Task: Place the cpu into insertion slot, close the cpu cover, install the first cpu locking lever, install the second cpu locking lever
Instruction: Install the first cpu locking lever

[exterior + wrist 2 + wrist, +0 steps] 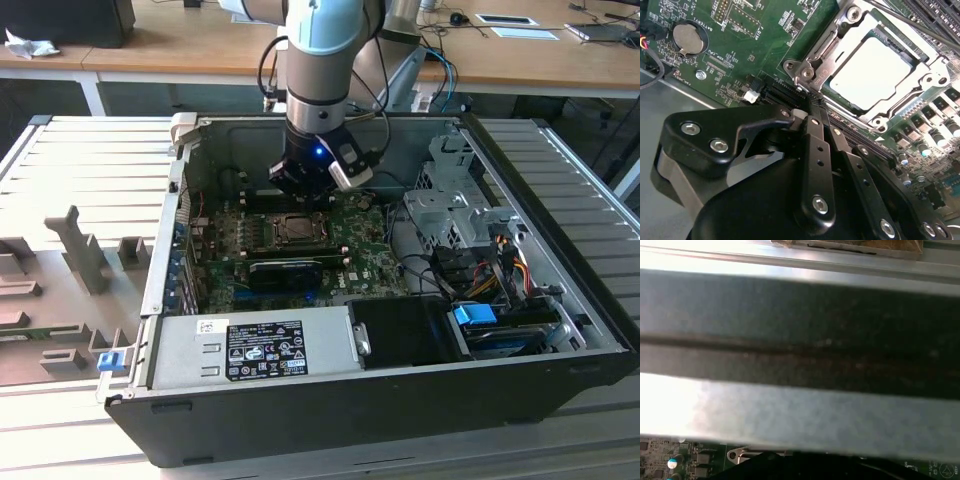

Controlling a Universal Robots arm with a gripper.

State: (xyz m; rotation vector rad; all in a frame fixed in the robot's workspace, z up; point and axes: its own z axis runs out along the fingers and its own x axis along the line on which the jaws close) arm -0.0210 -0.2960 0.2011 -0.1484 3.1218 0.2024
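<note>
Second wrist view, cpu [874,75] under cpu cover [920,82]

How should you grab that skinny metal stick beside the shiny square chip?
Pinch the thin locking lever across its straight stretch, probably coming down from above with one finger on each side. It is a slim rod running along the edge of the cpu cover, and it seems to stand clear of the board, so there is room around it. The cpu lies flat under the cover.
</note>
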